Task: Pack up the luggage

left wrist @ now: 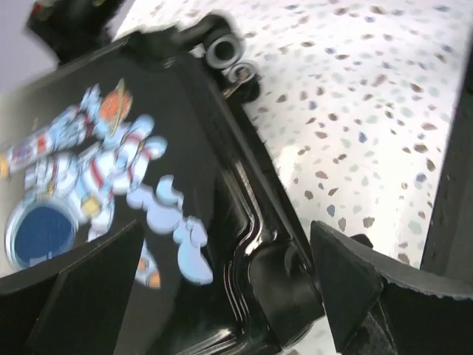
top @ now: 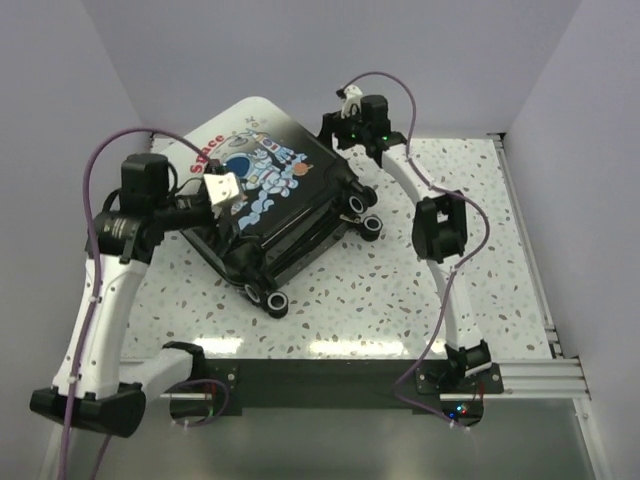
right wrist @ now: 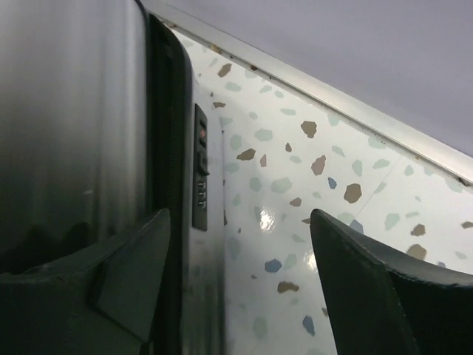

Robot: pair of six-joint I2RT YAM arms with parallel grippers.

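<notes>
The luggage (top: 275,200) lay closed on the table (top: 450,260), long axis slanting far-left. The left gripper (top: 225,190) hung over its printed shell, fingers apart. The right gripper (top: 332,130), fingers spread too, sat beside its lock (right wrist: 200,166) side.

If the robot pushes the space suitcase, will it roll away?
Probably not. The luggage lies flat, print up, so its wheels stick out sideways, and it would likely slide on the table instead. Its shiny shell looks hard and stiff, and may be slippery to grip.
</notes>
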